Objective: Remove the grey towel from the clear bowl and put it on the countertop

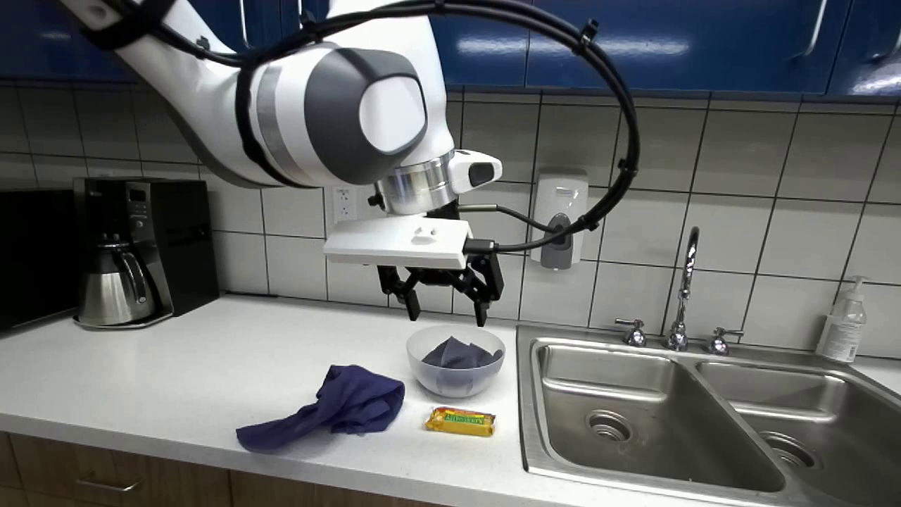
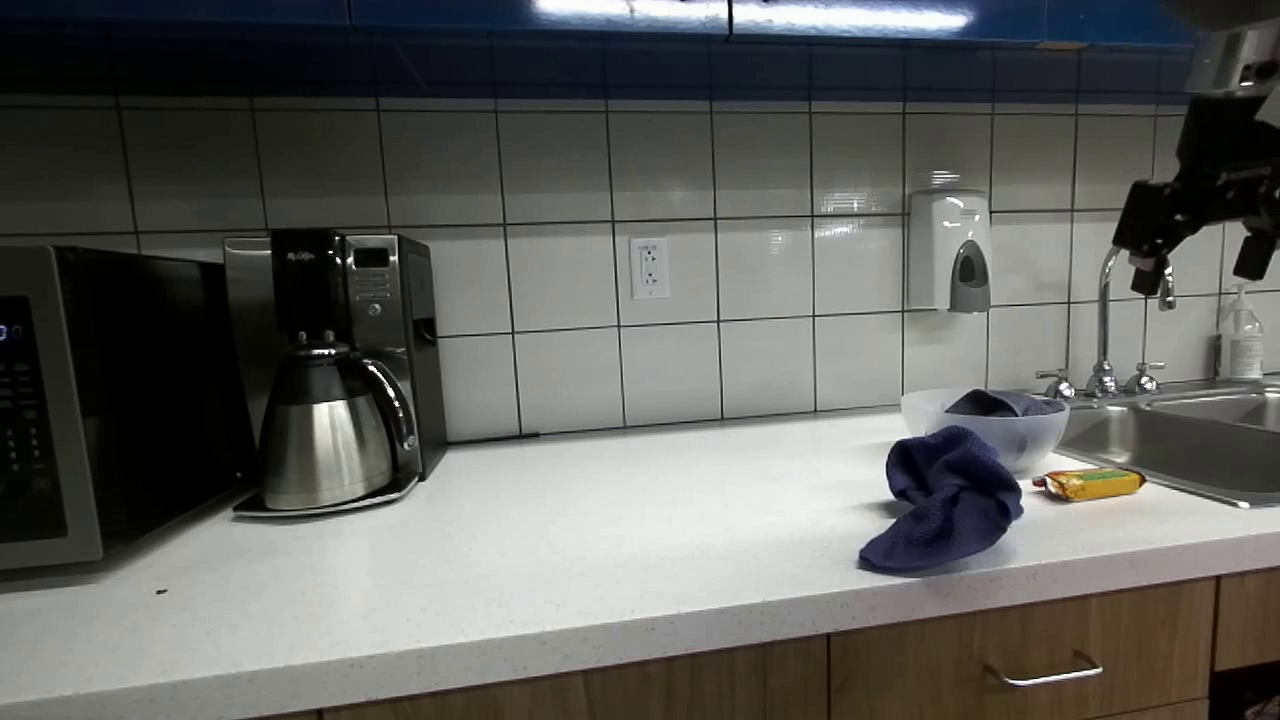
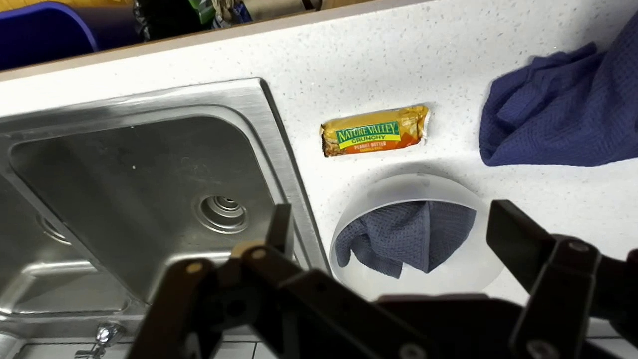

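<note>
The grey towel (image 1: 459,354) lies bunched inside the clear bowl (image 1: 454,384), which stands on the white countertop (image 1: 176,373) beside the sink. In the wrist view the grey towel (image 3: 398,232) lies toward one side of the bowl (image 3: 418,187), with part of the bowl's floor bare. Another exterior view shows the towel (image 2: 1003,403) rising a little at the rim of the bowl (image 2: 1030,440). My gripper (image 1: 448,320) is open and empty, pointing down above the bowl. In the wrist view the fingers (image 3: 391,219) are spread on either side of the bowl, touching nothing.
A navy towel (image 1: 355,401) lies crumpled on the countertop near its front edge. A yellow granola bar (image 1: 460,421) lies in front of the bowl. The steel sink (image 1: 531,401) with its faucet (image 1: 683,296) is close beside. A coffee maker (image 2: 330,370) and a microwave (image 2: 80,400) stand farther along.
</note>
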